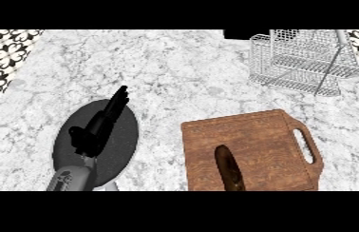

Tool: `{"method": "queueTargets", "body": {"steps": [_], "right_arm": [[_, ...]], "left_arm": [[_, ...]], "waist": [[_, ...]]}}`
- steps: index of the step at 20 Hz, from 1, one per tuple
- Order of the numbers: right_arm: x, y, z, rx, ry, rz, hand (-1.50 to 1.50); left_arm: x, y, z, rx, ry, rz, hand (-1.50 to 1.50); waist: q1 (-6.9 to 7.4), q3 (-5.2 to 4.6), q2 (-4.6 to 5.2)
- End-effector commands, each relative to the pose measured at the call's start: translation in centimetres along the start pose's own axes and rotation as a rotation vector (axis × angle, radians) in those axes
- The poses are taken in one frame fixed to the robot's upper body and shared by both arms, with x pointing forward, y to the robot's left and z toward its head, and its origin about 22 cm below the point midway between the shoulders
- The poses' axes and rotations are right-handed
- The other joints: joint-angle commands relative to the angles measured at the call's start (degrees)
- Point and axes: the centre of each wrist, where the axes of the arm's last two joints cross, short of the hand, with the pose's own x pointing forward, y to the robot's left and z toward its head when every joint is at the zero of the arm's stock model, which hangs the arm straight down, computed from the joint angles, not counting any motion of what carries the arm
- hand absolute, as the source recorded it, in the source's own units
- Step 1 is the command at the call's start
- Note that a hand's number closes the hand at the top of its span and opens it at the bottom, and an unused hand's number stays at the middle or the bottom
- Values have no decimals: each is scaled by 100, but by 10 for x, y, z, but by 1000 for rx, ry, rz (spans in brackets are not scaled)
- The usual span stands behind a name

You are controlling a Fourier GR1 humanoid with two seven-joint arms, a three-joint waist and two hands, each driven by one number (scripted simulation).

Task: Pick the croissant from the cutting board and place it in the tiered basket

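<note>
Lower right, croissant (pixel 230 169) sits on the cutting board (pixel 266 136), basket (pixel 301 60) untouched upper right; our left hand (pixel 98 129) rests, fingers straight, holding nothing.

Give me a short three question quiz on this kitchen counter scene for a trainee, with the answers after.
1. True or false: the croissant lies on the cutting board.
2. Where does the tiered basket stand? A) far right of the counter B) near left C) on the board
3. Which hand shows, and over what?

Key:
1. True.
2. A.
3. The left hand, fingers straight, over a dark round plate. The right hand is not in view.
</note>
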Motion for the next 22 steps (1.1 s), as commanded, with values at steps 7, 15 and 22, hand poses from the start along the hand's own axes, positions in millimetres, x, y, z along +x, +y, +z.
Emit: {"method": "queueTargets", "body": {"steps": [7, 15, 22], "right_arm": [[37, 73, -38, 96, 7, -4, 150], [47, 119, -49, 150, -6, -85, 150], [39, 118, -49, 263, 149, -274, 150]], "left_arm": [[15, -2, -9, -12, -9, -16, 0], [6, -7, -6, 0, -14, -1, 0], [-5, -8, 4, -3, -1, 5, 0]], "waist": [[73, 6, 39], [39, 4, 37], [7, 1, 29]]}}
